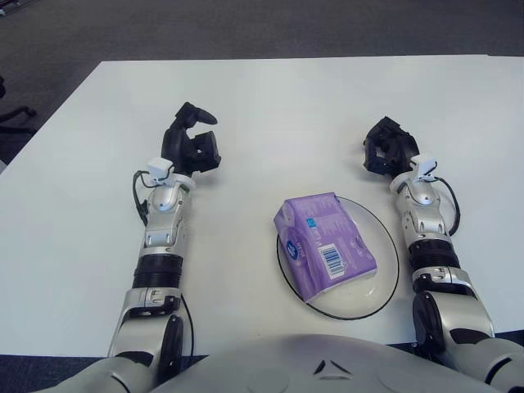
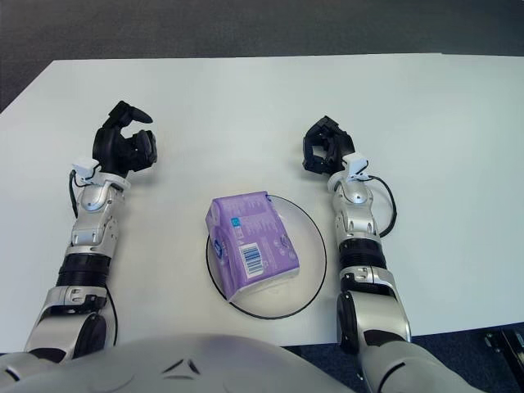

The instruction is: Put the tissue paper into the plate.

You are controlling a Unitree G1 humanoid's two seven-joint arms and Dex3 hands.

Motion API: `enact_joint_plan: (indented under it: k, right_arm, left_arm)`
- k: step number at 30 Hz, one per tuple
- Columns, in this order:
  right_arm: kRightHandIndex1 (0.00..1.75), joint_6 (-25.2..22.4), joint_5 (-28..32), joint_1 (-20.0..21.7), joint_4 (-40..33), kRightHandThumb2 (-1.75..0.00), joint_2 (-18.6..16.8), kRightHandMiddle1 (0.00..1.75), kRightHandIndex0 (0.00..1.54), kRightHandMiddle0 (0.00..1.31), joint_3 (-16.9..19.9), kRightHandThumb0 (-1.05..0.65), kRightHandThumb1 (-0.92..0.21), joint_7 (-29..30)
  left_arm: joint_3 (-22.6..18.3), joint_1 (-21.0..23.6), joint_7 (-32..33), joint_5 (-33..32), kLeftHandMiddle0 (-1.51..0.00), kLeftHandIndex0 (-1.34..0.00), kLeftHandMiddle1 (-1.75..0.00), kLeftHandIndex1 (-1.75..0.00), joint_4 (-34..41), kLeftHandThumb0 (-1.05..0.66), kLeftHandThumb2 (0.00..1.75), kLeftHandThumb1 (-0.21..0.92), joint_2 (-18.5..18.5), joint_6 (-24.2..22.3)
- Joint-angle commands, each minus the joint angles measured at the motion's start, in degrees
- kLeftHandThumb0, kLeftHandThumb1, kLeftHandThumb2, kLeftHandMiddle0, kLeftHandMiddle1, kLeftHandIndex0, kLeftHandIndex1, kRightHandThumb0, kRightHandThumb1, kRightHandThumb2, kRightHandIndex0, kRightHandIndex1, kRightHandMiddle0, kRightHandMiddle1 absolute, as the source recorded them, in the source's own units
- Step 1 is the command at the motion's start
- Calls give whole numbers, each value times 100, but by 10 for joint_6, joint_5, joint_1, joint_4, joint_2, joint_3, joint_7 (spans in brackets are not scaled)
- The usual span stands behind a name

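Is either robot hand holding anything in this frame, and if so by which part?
Nothing is held. The left robot hand and right robot hand are both empty above the table; the tissue pack lies in the plate.

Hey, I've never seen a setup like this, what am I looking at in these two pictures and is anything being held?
This is a humanoid robot seen from a stereo camera in its own head, looking down at a white table. The two pictures are its left and right eye, so they show one scene from slightly different spots. The silver arms end in black three-finger hands. The left hand shows left of a clear plate, the right hand beyond its right side. Both hold nothing. A purple tissue paper pack already lies in the plate.
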State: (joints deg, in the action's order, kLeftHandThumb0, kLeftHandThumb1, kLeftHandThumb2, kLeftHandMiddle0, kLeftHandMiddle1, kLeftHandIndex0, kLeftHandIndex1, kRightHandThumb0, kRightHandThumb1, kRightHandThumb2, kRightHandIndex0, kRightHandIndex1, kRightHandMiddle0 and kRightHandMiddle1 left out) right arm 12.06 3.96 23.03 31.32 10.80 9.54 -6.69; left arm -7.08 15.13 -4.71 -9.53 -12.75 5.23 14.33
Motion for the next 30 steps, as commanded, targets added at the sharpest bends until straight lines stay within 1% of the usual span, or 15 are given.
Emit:
enact_joint_plan:
  k: [1, 8, 18, 30]
  right_arm:
    - [175, -7, 8, -71, 43, -113, -21, 175, 127, 49, 0, -43, -47, -3]
    - [175, -4, 8, -71, 45, -112, -20, 175, 127, 49, 0, -43, -47, -5]
    - [175, -3, 6, -72, 44, -112, -19, 175, 127, 49, 0, -43, -48, -5]
    - [175, 0, 9, -71, 46, -112, -21, 175, 128, 49, 3, -43, -47, -3]
  left_arm:
    - [11, -91, -9, -12, -124, -55, -175, -175, -68, -45, 122, 39, -53, 9]
    - [9, -94, -15, -23, -125, -56, -175, -175, -78, -46, 123, 39, -56, 11]
    - [2, -98, -12, -39, -128, -56, -175, -175, -78, -46, 124, 38, -64, 0]
    - [2, -101, -2, -43, -134, -61, -175, -175, -68, -48, 130, 33, -66, -30]
